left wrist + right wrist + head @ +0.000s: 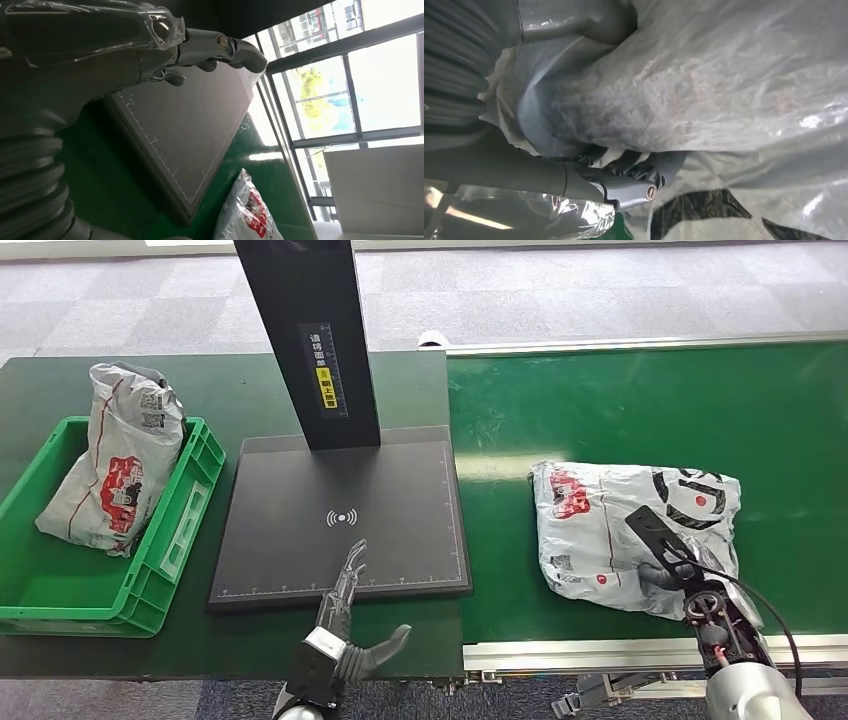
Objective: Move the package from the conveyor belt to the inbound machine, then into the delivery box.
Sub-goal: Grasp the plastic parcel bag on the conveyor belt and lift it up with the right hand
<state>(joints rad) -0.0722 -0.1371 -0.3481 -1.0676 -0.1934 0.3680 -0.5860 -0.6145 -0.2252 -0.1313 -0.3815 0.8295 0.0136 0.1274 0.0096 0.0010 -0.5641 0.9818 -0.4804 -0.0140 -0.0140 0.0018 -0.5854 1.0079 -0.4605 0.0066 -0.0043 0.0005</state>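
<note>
Soft poly bag, grab near edge w/ a bunched fold

Bag (632, 535) lies flat on the belt (640, 410), right of the scan pad (340, 515), its near-right corner under my right hand (668, 568). Thin glossy film, crinkled, slumping w/ no box shape inside, so I judge it light, floppy and slick; contents prob. soft goods, not fragile. It will sag and swing once lifted, and a flat pinch on smooth film could slide off.

My right hand is on it now: in the right wrist view my thumb (574, 20) presses one side of a raised fold and my fingers (644, 172) curl under the other, film bunched between. Looks like a hold, though I can't tell how firm. Best grip, imo, is just this: gather a thick wad near the edge, not a single layer, and keep the lift low so the loose end drags little.

My left hand (345, 625) hovers at the pad's near edge, fingers spread, holding nothing.

Far left, the bin (195, 505) already has another bag (115, 465) leaning in it.
</note>
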